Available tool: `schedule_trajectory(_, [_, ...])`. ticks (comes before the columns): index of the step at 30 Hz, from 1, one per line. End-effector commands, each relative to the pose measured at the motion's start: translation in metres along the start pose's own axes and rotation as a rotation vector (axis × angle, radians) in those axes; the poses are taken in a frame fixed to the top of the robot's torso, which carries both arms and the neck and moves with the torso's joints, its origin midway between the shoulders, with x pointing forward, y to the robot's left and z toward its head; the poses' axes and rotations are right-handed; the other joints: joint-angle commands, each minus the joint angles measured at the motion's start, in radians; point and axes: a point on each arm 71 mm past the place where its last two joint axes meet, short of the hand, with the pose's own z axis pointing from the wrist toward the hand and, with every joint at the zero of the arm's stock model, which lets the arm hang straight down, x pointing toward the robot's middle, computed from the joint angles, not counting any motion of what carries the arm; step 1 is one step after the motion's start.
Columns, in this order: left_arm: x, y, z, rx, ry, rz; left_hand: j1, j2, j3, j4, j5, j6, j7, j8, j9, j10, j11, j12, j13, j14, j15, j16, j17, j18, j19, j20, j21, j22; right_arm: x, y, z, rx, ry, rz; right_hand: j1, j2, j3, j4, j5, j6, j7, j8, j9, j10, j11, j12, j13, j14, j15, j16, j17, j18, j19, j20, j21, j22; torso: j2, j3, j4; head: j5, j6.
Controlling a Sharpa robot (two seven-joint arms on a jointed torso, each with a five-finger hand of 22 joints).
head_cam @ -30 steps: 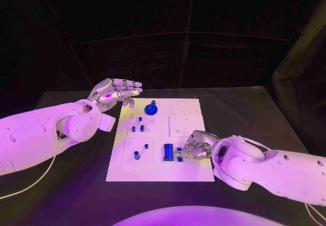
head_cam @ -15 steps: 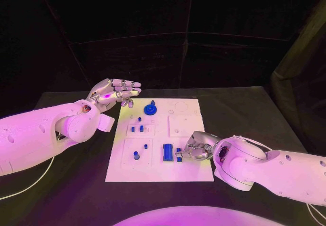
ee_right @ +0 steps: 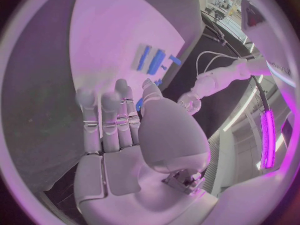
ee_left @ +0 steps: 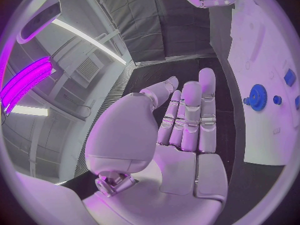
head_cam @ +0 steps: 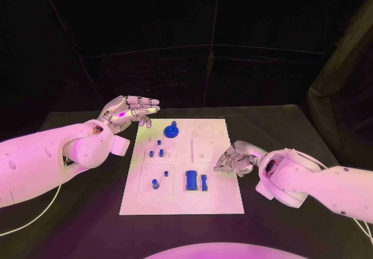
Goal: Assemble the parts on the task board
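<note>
The white task board (head_cam: 182, 200) lies in the middle of the black table. A blue gear (head_cam: 171, 130) stands near its far edge, with small blue pegs (head_cam: 156, 153) below it. A wide blue block (head_cam: 191, 180) and a thin blue bar (head_cam: 204, 182) lie side by side lower down. My right hand (head_cam: 235, 158) hovers over the board's right edge, fingers apart and holding nothing, clear of the bar. My left hand (head_cam: 128, 110) is raised off the board's far left corner, palm bare and fingers close together. The right wrist view shows the right hand (ee_right: 119, 130) off to the side of the bar (ee_right: 144, 57) and block (ee_right: 156, 61).
Two more small blue pieces (head_cam: 158, 181) sit in the board's lower left panel. The left wrist view shows the left hand (ee_left: 181, 125) beside the board (ee_left: 262, 45) and the gear (ee_left: 257, 97). Black table surface surrounds the board, with dark curtains behind.
My right hand has let go of the thin blue bar and pulled back to the right. The bar now lies beside the blue block. The left hand has barely moved.
</note>
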Motion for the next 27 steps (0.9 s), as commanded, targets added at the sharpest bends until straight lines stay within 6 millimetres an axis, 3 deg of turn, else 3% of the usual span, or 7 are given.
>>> schedule_trajectory(1, [-0.003, -0.002, 0.004, 0.027, -0.039, -0.050, -0.030, -0.007, -0.038, 0.018, 0.006, -0.006, -0.001, 0.009, 0.000, -0.010, 0.002, 0.013, -0.001, -0.085, 0.009, -0.077, -0.048, 0.006, -0.065, 0.008, -0.060, -0.033, -0.023, 0.008, 0.010, -0.217, -0.032, 0.384, 0.061, 0.012, 0.007, -0.020, -0.044, -0.046, 0.035, -0.001, -0.023, -0.104, 0.042, -0.123, -0.114, -0.147, 0.052, -0.221, -0.130, -0.001, -0.112, 0.038, -0.173, -0.123, -0.019, -0.0047, -0.0097, -0.002, 0.018])
schedule_trajectory(7, [-0.012, 0.004, 0.016, 0.047, -0.116, -0.093, -0.049, 0.004, -0.121, 0.057, 0.007, -0.003, -0.001, 0.017, -0.001, 0.015, 0.023, -0.015, -0.019, -0.251, 0.063, -0.427, -0.229, -0.008, -0.299, 0.065, -0.327, -0.204, -0.062, 0.004, 0.042, -0.319, -0.126, 0.573, 0.110, 0.037, -0.003, -0.066, -0.119, -0.096, 0.051, -0.006, -0.103, -0.133, 0.094, -0.260, -0.359, -0.288, 0.134, -0.552, -0.362, -0.002, -0.208, 0.121, -0.481, -0.338, -0.045, -0.0081, -0.0169, 0.004, 0.057])
schedule_trajectory(14, [-0.023, 0.012, 0.029, 0.064, -0.226, -0.098, -0.028, 0.032, -0.194, 0.077, 0.005, 0.000, -0.015, -0.021, -0.002, 0.036, 0.054, -0.143, -0.020, -0.284, 0.116, -0.703, -0.382, 0.009, -0.427, 0.144, -0.521, -0.366, -0.085, -0.001, 0.077, -0.364, -0.220, 0.640, 0.081, 0.082, -0.027, -0.141, -0.115, -0.069, 0.052, -0.008, -0.229, -0.068, 0.096, -0.304, -0.629, -0.160, 0.136, -0.718, -0.575, 0.018, -0.113, 0.155, -0.691, -0.521, -0.068, -0.0047, -0.0292, 0.023, 0.111])
schedule_trajectory(21, [-0.027, 0.021, 0.038, 0.063, -0.296, -0.095, -0.005, 0.056, -0.236, 0.079, 0.003, 0.016, -0.007, -0.048, -0.002, 0.065, 0.052, -0.213, -0.020, -0.236, 0.120, -0.796, -0.440, 0.010, -0.394, 0.146, -0.550, -0.427, -0.093, -0.004, 0.095, -0.386, -0.266, 0.651, 0.061, 0.098, -0.035, -0.173, -0.107, -0.063, 0.060, -0.010, -0.273, -0.055, 0.096, -0.305, -0.699, -0.141, 0.143, -0.737, -0.636, 0.021, -0.102, 0.161, -0.774, -0.591, -0.082, 0.0014, -0.0167, 0.023, 0.137])
schedule_trajectory(22, [-0.021, 0.024, 0.038, 0.030, -0.227, -0.082, -0.393, 0.101, -0.309, 0.117, -0.050, -0.279, -0.062, -0.121, -0.068, -0.239, 0.000, -0.256, -0.082, -0.525, 0.073, -0.848, -0.481, -0.053, -0.616, 0.063, -0.592, -0.510, -0.089, -0.008, 0.095, -0.313, -0.258, 0.594, -0.364, 0.009, 0.014, -0.198, -0.156, -0.354, 0.001, -0.072, -0.299, -0.385, 0.049, -0.370, -0.770, -0.480, 0.101, -0.799, -0.708, -0.043, -0.373, 0.084, -0.817, -0.662, -0.075, -0.0024, -0.0238, 0.023, 0.127])
schedule_trajectory(23, [-0.021, 0.024, 0.038, 0.030, -0.228, -0.082, -0.395, 0.101, -0.312, 0.117, -0.050, -0.279, -0.062, -0.121, -0.068, -0.240, 0.000, -0.260, -0.082, -0.525, 0.073, -0.852, -0.483, -0.053, -0.616, 0.062, -0.593, -0.513, -0.089, -0.008, 0.095, -0.313, -0.259, 0.594, -0.370, 0.009, 0.014, -0.198, -0.156, -0.355, 0.000, -0.072, -0.370, -0.386, 0.049, -0.370, -0.770, -0.482, 0.101, -0.799, -0.708, -0.044, -0.373, 0.085, -0.821, -0.666, -0.075, -0.0020, -0.0233, 0.023, 0.127])
schedule_trajectory(27, [-0.017, 0.026, 0.036, 0.026, -0.240, -0.077, -0.528, 0.101, -0.340, 0.117, -0.050, -0.376, -0.081, -0.121, -0.068, -0.340, -0.019, -0.277, -0.082, -0.621, 0.057, -0.872, -0.499, -0.060, -0.686, 0.034, -0.611, -0.543, -0.085, -0.006, 0.093, -0.313, -0.275, 0.616, -0.516, 0.009, 0.029, -0.198, -0.170, -0.450, -0.017, -0.072, -0.370, -0.493, 0.034, -0.370, -0.770, -0.599, 0.091, -0.799, -0.708, -0.044, -0.462, 0.061, -0.839, -0.693, -0.089, 0.0083, -0.0082, 0.032, 0.133])
